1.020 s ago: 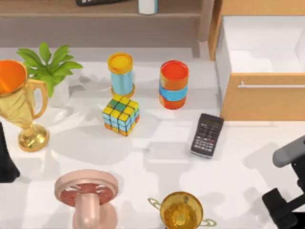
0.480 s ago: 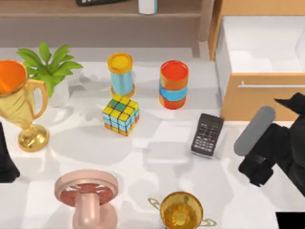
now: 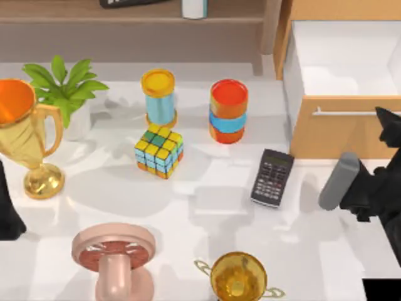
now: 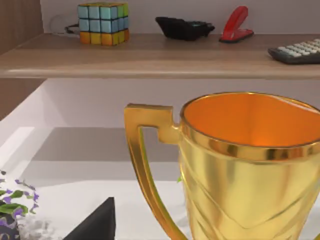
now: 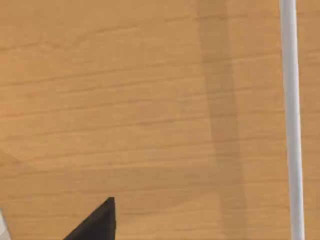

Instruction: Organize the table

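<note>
White table (image 3: pixel 188 207) spans most of the top view, smooth and glossy, soft shadows on it. Brown wooden shelf (image 3: pixel 125 19) runs along the back; light-wood drawer unit (image 3: pixel 341 132) sits at back right, drawer pulled open, white inside, thin pale handle bar (image 5: pixel 291 120) on its front.

On the table: gold trophy (image 3: pixel 25 138) with orange inside at far left, potted plant (image 3: pixel 66 91) just behind it, colour cube (image 3: pixel 158 150) near centre, yellow-lidded blue can (image 3: pixel 158 94) and red-lidded banded can (image 3: pixel 229 110) behind that, black calculator (image 3: pixel 272 177) right of centre, pink spool-shaped thing (image 3: pixel 114 257) and a second gold cup (image 3: pixel 238 276) at the front edge.

Right gripper (image 3: pixel 387 125) at the right edge, up against the drawer front; right wrist view has wood grain close up. Can't tell how its fingers stand.

Left arm parked at far left beside the trophy; fingers can't be told either. Left wrist view has the shelf holding another cube (image 4: pixel 102 23), a red stapler (image 4: pixel 236 25), dark items.
</note>
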`<state>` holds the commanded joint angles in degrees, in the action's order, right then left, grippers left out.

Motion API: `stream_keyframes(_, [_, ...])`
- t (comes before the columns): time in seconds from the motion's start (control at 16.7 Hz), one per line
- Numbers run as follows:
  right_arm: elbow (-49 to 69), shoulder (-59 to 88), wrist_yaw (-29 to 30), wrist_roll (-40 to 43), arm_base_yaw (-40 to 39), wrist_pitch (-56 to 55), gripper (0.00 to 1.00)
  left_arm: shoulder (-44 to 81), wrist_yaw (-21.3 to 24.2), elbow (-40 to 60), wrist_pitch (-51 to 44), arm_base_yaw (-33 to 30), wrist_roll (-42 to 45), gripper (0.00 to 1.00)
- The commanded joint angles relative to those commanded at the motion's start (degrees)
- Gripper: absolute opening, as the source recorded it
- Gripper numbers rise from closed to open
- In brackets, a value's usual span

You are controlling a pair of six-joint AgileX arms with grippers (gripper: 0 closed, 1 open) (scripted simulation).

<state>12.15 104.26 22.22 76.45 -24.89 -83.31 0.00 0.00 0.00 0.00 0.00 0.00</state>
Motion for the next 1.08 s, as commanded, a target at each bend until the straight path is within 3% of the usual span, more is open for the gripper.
stream_keyframes(0.36, [0.2,8.7,-0.5,12.1,4.8,-16.6,1.0,0.0,0.0,0.0,0.0,0.0,0.0,1.0])
stream_keyframes(1.08, [4.8,9.9,-2.4,12.7,6.9,-13.6,1.0,0.0,0.0,0.0,0.0,0.0,0.0,1.0])
